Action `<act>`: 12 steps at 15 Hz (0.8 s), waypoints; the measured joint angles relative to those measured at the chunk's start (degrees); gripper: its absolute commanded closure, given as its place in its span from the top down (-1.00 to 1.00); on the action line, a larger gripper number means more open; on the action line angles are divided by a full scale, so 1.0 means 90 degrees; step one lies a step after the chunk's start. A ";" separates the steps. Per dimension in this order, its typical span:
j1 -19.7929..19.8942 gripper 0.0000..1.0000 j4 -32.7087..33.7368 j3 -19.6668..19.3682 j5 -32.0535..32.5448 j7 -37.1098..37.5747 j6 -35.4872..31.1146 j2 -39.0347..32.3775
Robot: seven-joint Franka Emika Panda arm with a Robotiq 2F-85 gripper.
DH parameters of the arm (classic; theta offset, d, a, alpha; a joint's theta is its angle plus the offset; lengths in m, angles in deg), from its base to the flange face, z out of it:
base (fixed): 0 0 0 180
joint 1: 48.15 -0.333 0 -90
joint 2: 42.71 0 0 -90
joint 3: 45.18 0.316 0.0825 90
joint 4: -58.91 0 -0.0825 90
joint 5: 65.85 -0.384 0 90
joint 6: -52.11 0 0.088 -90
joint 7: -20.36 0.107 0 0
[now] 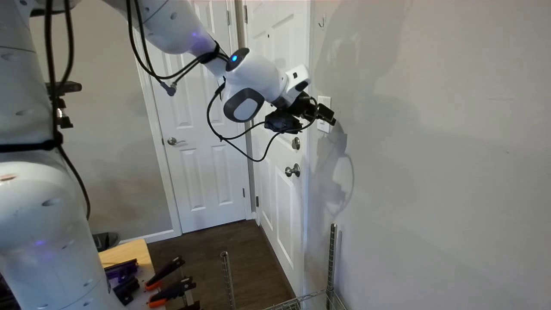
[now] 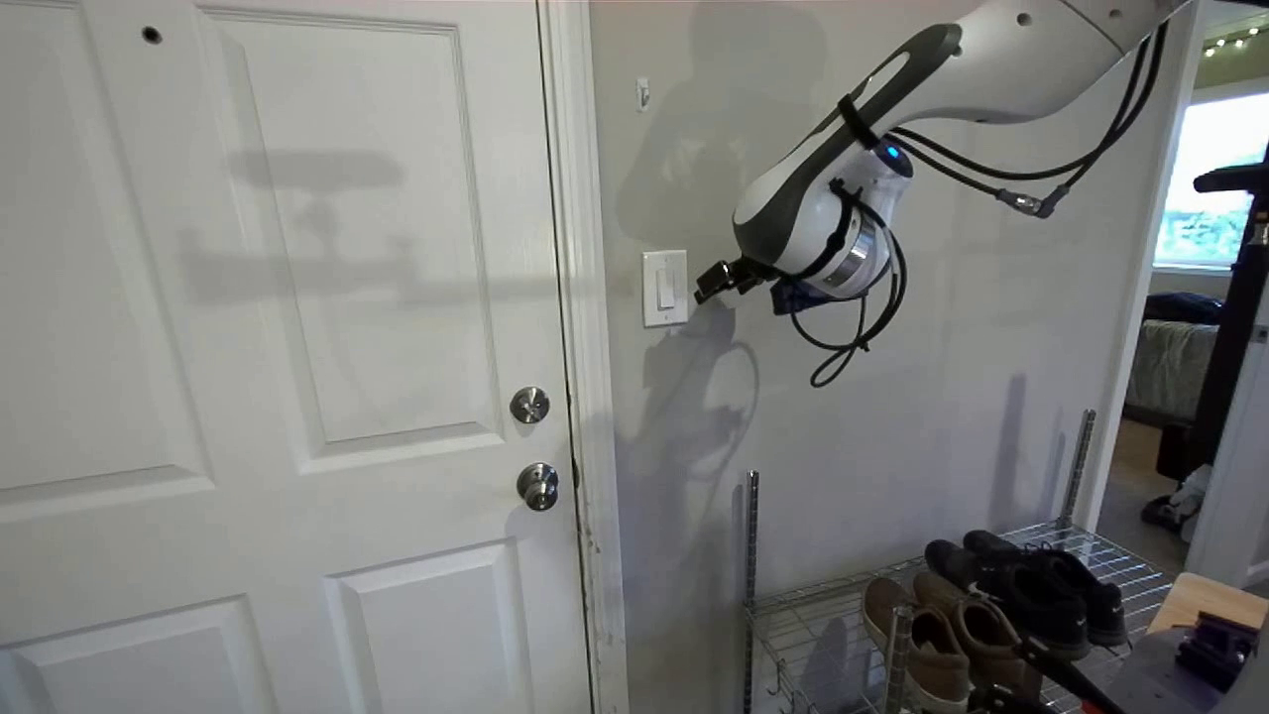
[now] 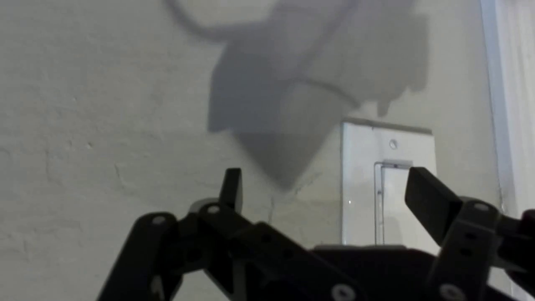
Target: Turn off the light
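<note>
Switch (image 2: 665, 289) whole in an exterior view

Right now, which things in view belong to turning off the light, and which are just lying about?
Part of the job:
white rectangular wall switch
black two-fingered gripper

Incidental:
tan shoes
black shoes
silver wire rack
black-and-orange clamps
round metallic door knob

The white arm (image 1: 176, 26) stretches toward the wall (image 1: 452, 172); its black gripper (image 1: 329, 115) blocks my view of the middle of the white switch plate (image 1: 324, 101), so whether they touch I can't tell; on the door (image 1: 282, 219) alongside, a round knob (image 1: 292, 170) sits below a lock (image 1: 295, 143); black-and-orange clamps (image 1: 175, 290) lie low by the arm.
</note>
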 measured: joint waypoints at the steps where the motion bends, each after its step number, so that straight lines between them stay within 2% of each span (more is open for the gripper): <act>1: -0.0080 1.00 0.0001 -0.0031 -0.0161 -0.0103 0.0000 -0.0065; 6: -0.0679 1.00 0.0077 -0.0227 -0.0704 -0.0214 -0.0008 -0.0238; 12: -0.1735 1.00 0.0740 -0.1295 -0.1338 -0.0442 -0.0001 -0.0462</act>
